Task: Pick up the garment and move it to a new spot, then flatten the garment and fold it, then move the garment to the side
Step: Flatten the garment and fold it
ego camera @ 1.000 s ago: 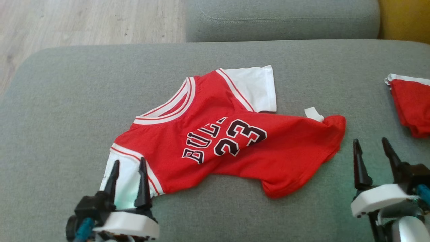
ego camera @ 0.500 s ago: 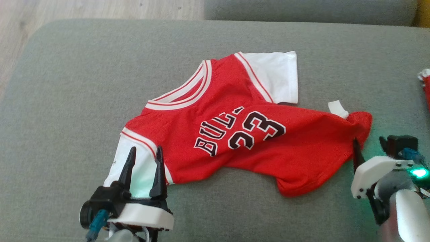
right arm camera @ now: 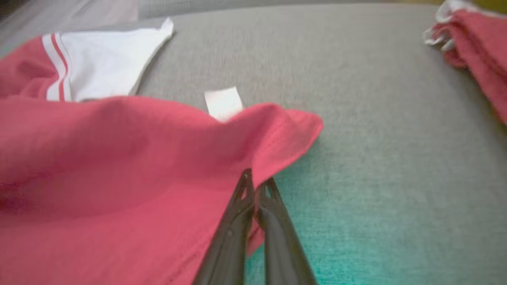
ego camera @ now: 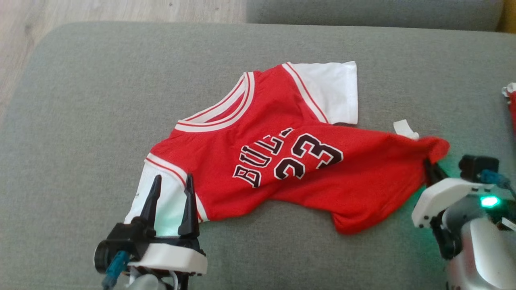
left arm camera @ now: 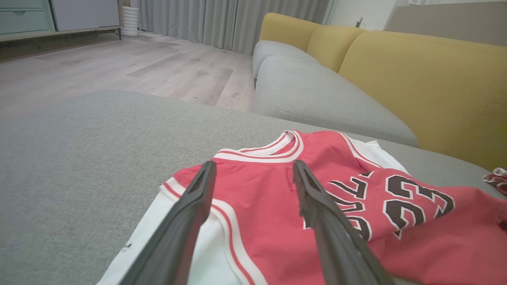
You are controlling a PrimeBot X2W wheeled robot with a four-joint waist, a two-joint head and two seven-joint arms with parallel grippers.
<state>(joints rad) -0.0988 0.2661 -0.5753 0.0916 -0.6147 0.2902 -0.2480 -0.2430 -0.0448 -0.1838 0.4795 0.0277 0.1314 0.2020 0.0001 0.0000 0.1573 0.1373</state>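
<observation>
The fingers (right arm camera: 231, 233) of the right gripper (ego camera: 430, 167) have just snapped together. Now they pinch the bottom corner of the red Bulls jersey (ego camera: 282, 161). A moment ago they stood wide apart beside it. The left gripper (ego camera: 171, 181) stays spread wide over the white sleeve (ego camera: 171, 209), holding nothing. The jersey lies crumpled on the grey sofa cushion (ego camera: 80, 100). With one corner caught, I think the lift can start soon.

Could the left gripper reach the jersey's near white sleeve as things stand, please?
Probably yes: the left gripper, jaws open, hangs just over that white sleeve, nothing between them.
</observation>
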